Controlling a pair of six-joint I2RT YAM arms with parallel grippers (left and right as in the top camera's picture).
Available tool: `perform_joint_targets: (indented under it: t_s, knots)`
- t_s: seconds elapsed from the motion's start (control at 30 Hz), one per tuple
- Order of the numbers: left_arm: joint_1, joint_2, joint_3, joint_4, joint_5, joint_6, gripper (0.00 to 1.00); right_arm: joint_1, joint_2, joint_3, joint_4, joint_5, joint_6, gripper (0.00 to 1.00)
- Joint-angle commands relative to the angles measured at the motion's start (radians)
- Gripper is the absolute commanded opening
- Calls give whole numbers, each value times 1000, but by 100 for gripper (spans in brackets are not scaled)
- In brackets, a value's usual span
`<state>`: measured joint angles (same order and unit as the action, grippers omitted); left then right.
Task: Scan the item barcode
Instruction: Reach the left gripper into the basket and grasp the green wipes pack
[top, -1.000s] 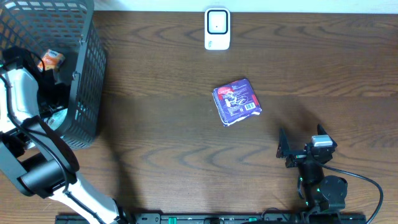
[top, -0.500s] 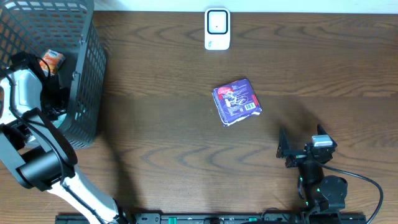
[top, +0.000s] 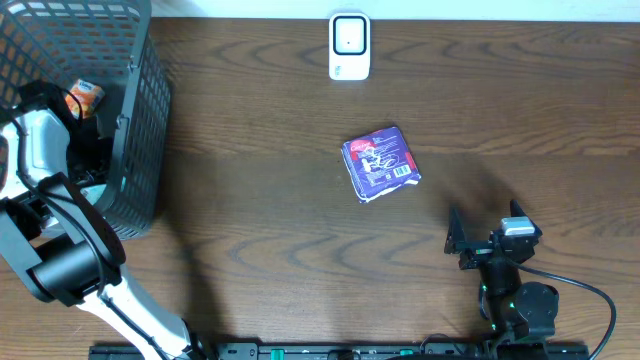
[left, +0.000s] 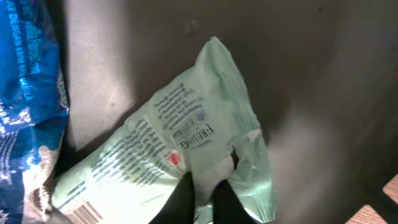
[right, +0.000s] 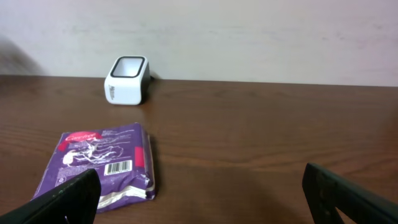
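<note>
The left gripper (left: 205, 198) pinches a pale green plastic packet (left: 186, 134) inside the grey mesh basket (top: 145, 130); the right gripper (right: 202, 196) rests spread.

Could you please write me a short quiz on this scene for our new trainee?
1. True or false: the purple packet lies inside the basket.
2. Multiple choice: the left gripper is shut on A) the pale green packet, B) the purple packet, C) nothing.
3. Fill in: the purple packet's barcode faces ____.
Key: 1 false; 2 A; 3 up.
</note>
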<state>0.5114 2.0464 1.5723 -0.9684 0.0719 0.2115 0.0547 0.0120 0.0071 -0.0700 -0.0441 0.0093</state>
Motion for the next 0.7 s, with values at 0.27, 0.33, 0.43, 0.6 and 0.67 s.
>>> perform_joint_targets:
  t_s: [0.27,0.33,0.43,0.6,0.67]
  knots:
    - [9,-53,95,3,85,-86,7,5,-4,-2,-4,9,-14,99]
    - [9,-103,125,16,110,-111,7,5,-4,-2,-5,9,-14,99]
    - [9,-201,150,62,131,-172,7,5,-4,-2,-4,9,-14,99]
    - [9,-398,151,163,136,-244,7,5,-4,-2,-4,9,-14,99]
    - [9,-469,151,192,159,-243,7,5,-4,-2,-5,9,-14,99]
